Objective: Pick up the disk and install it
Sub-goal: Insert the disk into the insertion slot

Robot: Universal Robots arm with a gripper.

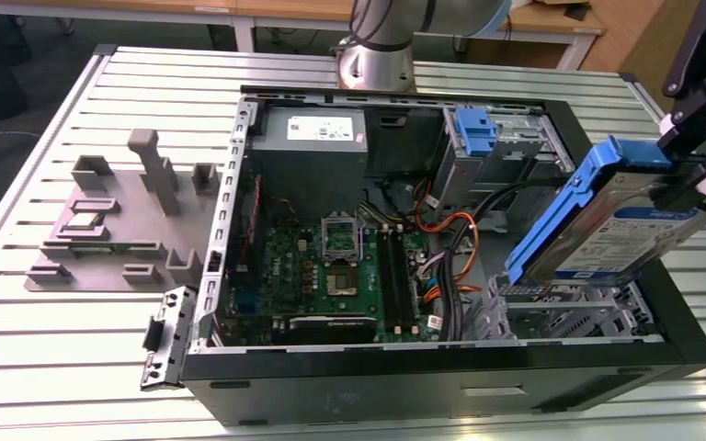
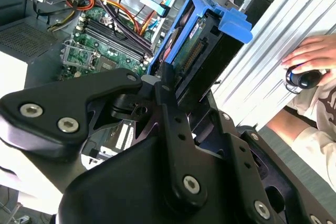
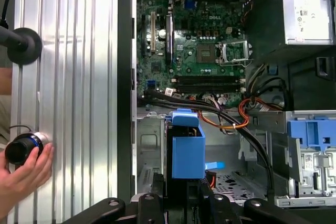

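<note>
Disk clamped in end effector.
Disk is tilted above the drive cage of the open case on the bench.

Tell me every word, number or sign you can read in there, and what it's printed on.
"DELL", printed on the motherboard, is the only text here that can be quoted with confidence.
White-and-blue label on the disk, held in the gripper: print too small to read.
White sticker on the power supply: lines of print, too small to read.
Small white sticker on the drive bay: too small to read.
</note>
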